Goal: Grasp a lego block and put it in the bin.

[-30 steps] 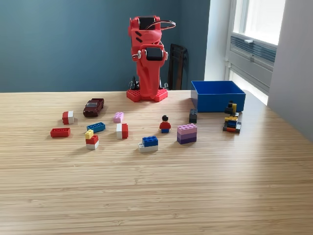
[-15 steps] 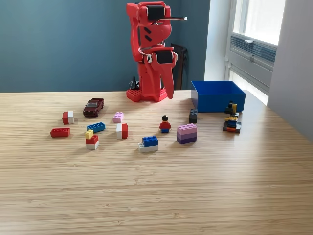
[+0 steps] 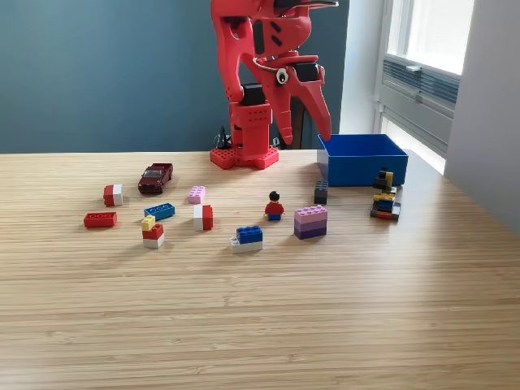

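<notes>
Nearest the camera, the blue-and-white block (image 3: 247, 238) sat alone on the wooden table (image 3: 260, 325), with the pink-and-purple stack (image 3: 310, 221) just beyond it to the exterior view's right and the red-shirted minifigure (image 3: 274, 206) behind. Further left lay a scatter of lego: a red-and-white block with a yellow piece (image 3: 152, 231), a flat red brick (image 3: 100, 219), a blue brick (image 3: 159, 211), a white-and-red block (image 3: 202, 217), a pink piece (image 3: 196, 194), another red-and-white block (image 3: 113, 194) and a dark red toy car (image 3: 155, 177). On the right, a small black block (image 3: 321, 192) and a mixed pile of pieces (image 3: 384, 197) stood just in front of the bin (image 3: 361, 158), which looked empty.

At the far edge, the arm had unfolded over the last 1 second: from a tucked pose it rose and swung toward the right. The gripper (image 3: 306, 114) hung high, its jaws spread apart, holding nothing. So the reach had begun, but no block had yet been approached, and all pieces lay undisturbed.
</notes>
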Controlling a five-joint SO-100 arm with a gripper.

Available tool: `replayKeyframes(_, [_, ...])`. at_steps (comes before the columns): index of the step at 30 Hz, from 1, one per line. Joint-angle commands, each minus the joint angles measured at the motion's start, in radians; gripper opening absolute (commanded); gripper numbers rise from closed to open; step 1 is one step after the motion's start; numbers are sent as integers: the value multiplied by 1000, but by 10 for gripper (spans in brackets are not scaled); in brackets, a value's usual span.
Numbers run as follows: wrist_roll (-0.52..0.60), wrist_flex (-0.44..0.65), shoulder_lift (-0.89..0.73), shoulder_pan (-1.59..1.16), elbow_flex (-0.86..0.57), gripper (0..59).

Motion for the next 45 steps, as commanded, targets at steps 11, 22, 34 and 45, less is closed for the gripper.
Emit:
replayKeyframes(11, [-66, 95, -227, -100, -143, 391])
replayKeyframes(22, [-64, 114, -252, -144, -161, 397])
replayKeyframes(34, [-107, 170, -252, -147, -158, 398])
replayKeyframes(45, [-40, 138, -252, -172, -175, 415])
